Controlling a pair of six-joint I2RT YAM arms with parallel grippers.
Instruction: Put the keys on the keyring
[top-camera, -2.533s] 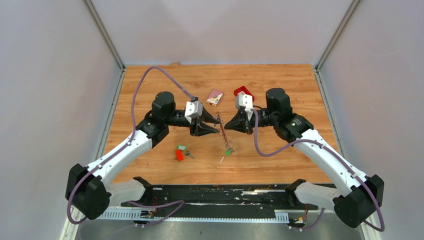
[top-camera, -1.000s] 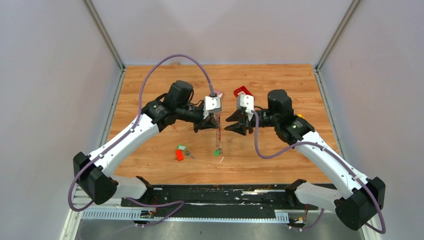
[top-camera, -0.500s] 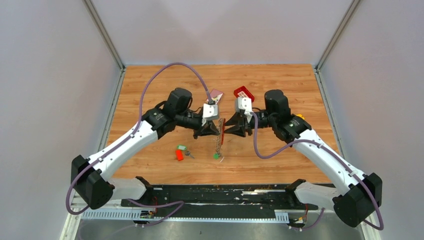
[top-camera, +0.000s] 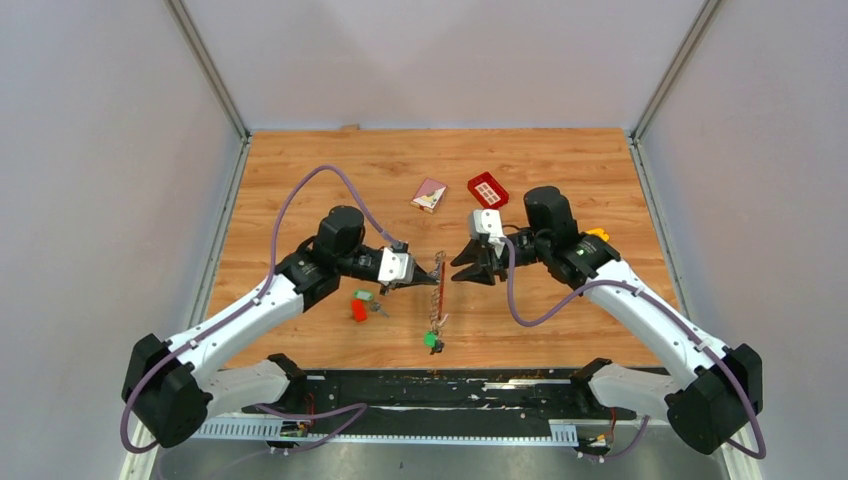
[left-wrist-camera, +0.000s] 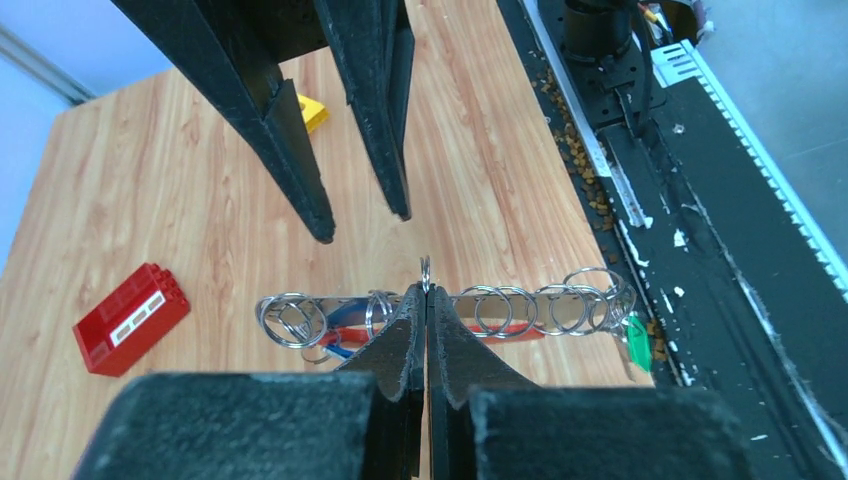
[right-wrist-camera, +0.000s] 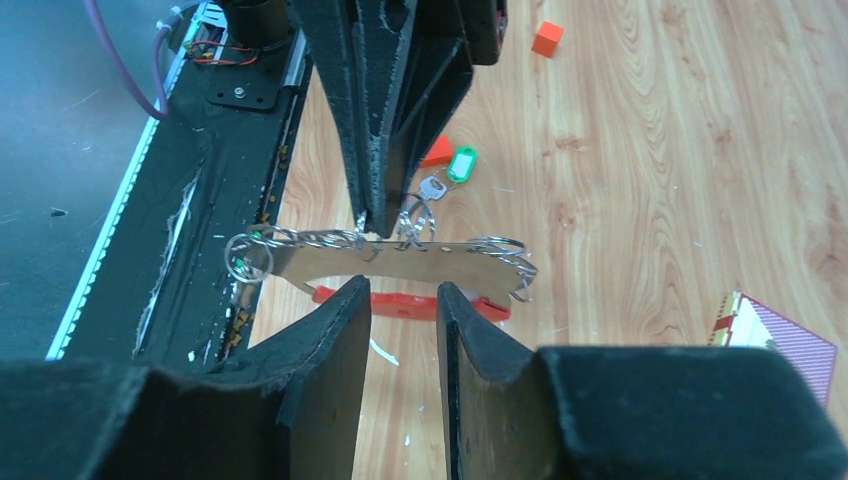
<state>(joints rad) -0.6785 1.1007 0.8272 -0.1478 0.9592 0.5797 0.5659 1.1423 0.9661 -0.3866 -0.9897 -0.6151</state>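
Note:
The keyring (left-wrist-camera: 520, 312), a grey strip lined with wire rings and a red arc (right-wrist-camera: 410, 303) beneath it, is held above the table. My left gripper (left-wrist-camera: 426, 292) is shut on one of its rings. It shows in the top view as a thin line (top-camera: 439, 290) between both grippers. A green-headed key (top-camera: 431, 341) hangs at its near end, also seen as a key (left-wrist-camera: 638, 342) in the left wrist view. My right gripper (right-wrist-camera: 400, 295) stands open just short of the strip, nothing between its fingers. Another green-headed key (right-wrist-camera: 461, 163) lies on the table.
A small red block (top-camera: 359, 311) lies beside the loose key. A red gridded tray (top-camera: 487, 189) and a pink card (top-camera: 429, 194) sit farther back. An orange cube (right-wrist-camera: 546, 38) and a yellow piece (top-camera: 598, 233) are off to the sides. The black base rail (top-camera: 430, 392) runs along the near edge.
My left gripper has swung down and toward the near edge with the keyring, so the green key now hangs closer to the rail. The right gripper followed, opening beside the strip.

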